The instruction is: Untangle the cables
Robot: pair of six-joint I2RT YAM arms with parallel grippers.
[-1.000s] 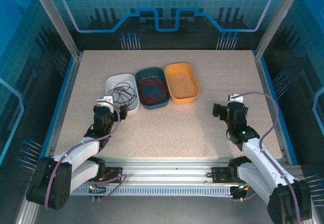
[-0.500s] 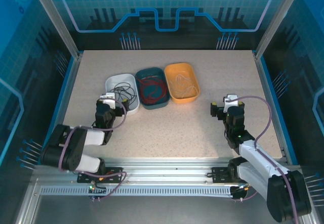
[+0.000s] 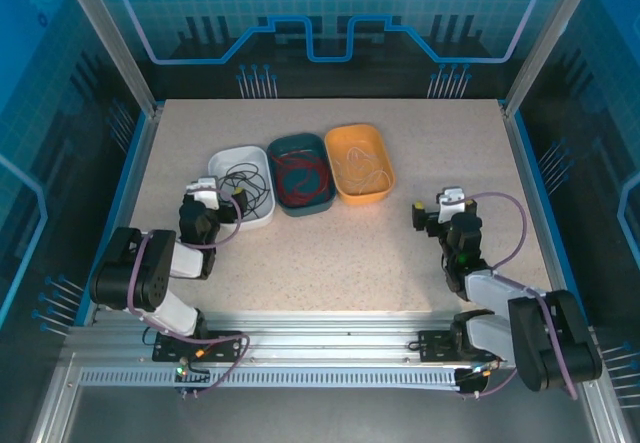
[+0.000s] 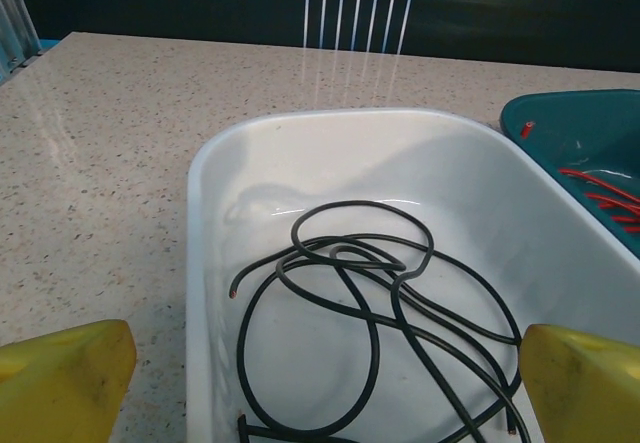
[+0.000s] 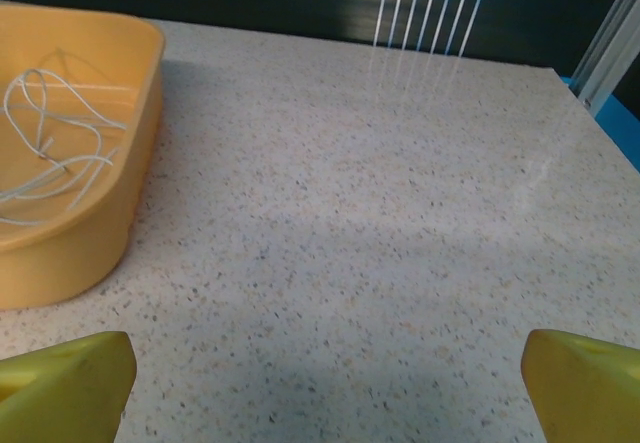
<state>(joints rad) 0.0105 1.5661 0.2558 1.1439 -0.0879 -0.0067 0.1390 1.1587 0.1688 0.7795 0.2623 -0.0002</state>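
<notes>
Within white tray (image 4: 196, 293): black cable (image 4: 370, 323), loosely coiled, alone.

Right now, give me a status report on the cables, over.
Left end effector open, facing white tray. Right end effector open, over table beside orange tray. Black cable, red cable, cream cable one per tray. Nothing in the way.

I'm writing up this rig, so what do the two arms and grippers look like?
The left arm and right arm match: black joints, white link covers, a thin lilac hose looping along each. The left gripper and right gripper are black with a white cap; their fingertips are yellow.
</notes>
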